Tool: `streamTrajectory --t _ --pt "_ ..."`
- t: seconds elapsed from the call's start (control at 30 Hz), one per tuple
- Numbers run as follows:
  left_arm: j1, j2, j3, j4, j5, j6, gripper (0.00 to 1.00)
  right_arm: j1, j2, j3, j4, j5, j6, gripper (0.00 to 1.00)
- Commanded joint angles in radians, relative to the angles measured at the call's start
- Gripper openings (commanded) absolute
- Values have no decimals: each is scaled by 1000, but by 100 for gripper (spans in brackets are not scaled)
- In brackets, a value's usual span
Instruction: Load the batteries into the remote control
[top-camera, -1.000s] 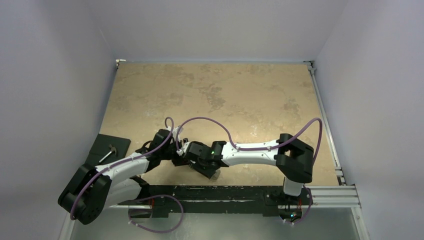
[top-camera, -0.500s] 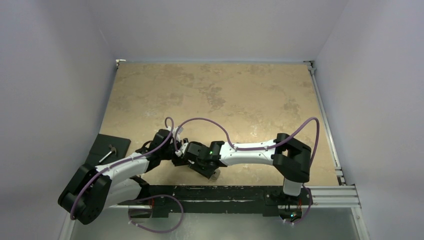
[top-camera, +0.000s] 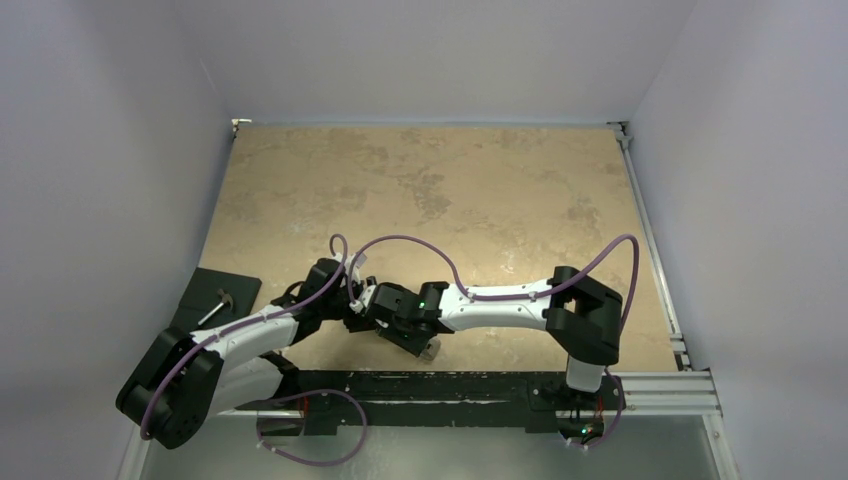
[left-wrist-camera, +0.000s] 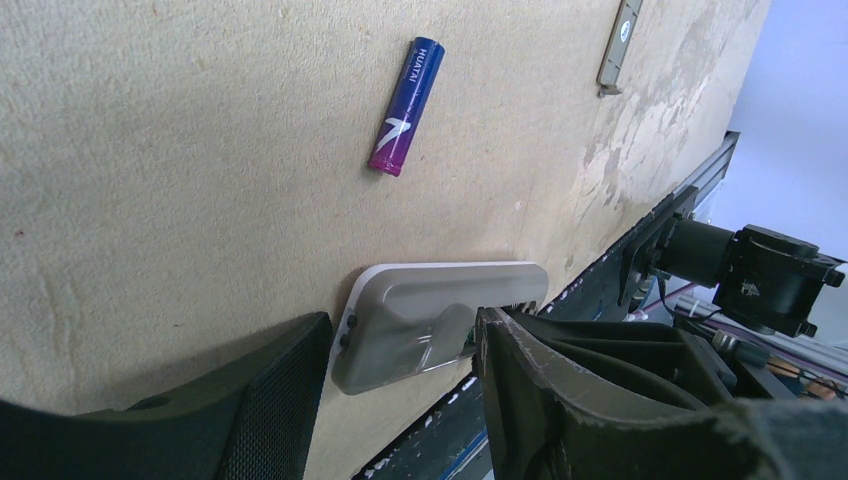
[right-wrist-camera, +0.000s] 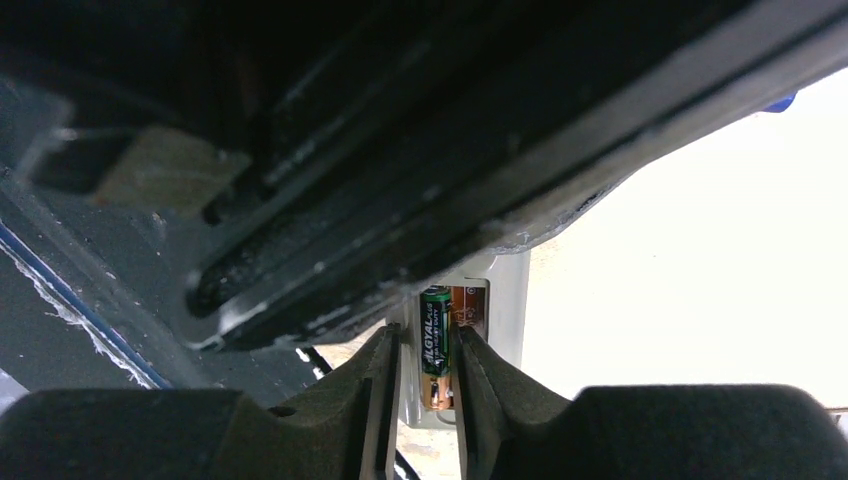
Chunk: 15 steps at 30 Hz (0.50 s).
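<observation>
The remote control (left-wrist-camera: 440, 310) lies grey back up near the table's front edge. My left gripper (left-wrist-camera: 402, 335) is part open at it, one finger at its end and the other across it. A dark battery with a gold end (right-wrist-camera: 436, 330) sits in the remote's recess (right-wrist-camera: 508, 300). My right gripper (right-wrist-camera: 426, 340) straddles that battery, jaws narrowly open, with a slim gap on the left side. The purple-blue battery (left-wrist-camera: 406, 107) lies loose on the table beyond the remote. In the top view both grippers (top-camera: 352, 305) (top-camera: 372, 320) meet and hide the remote.
A small flat grey cover piece (left-wrist-camera: 620, 42) lies farther off on the table. A black mat with a small tool (top-camera: 215, 298) sits at the left edge. The metal rail (top-camera: 660, 385) runs along the front.
The right gripper's jaws have narrowed a little around the dark battery, and the right arm has edged slightly left. The left arm holds still.
</observation>
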Motion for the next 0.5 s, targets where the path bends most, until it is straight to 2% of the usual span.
streamTrajectory --t 0.0,0.47 --pt "-5 16 2 -11 -32 31 56 6 5 35 18 14 -9 35" --pt "-5 19 1 -10 -30 33 56 6 -9 49 -2 49 -1 40"
